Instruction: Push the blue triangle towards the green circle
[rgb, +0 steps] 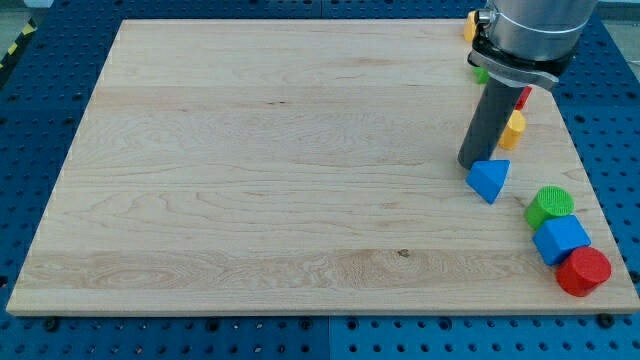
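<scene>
Blue triangle (488, 180) lies near the board's (250, 170) right edge, below mid-height; my tip (471, 163) touches its upper-left side, holding nothing; green circle (549, 205) sits near, lower right; blue cube (560, 239) and red cylinder (582, 271) touch in line toward the bottom-right corner; a yellow block (513, 129) is partly hidden behind the rod.

**Blocks hiding behind the arm at the board's far right corner**

The arm's grey housing (530, 30) is running out past the view's top edge. It is covering most of a green block (481, 74) and a red block (523, 97), so their shapes cannot be told. An orange block (469, 25) is peeking out at the board's top right corner, and the rod (486, 120) is masking part of a yellow block (513, 129)
</scene>
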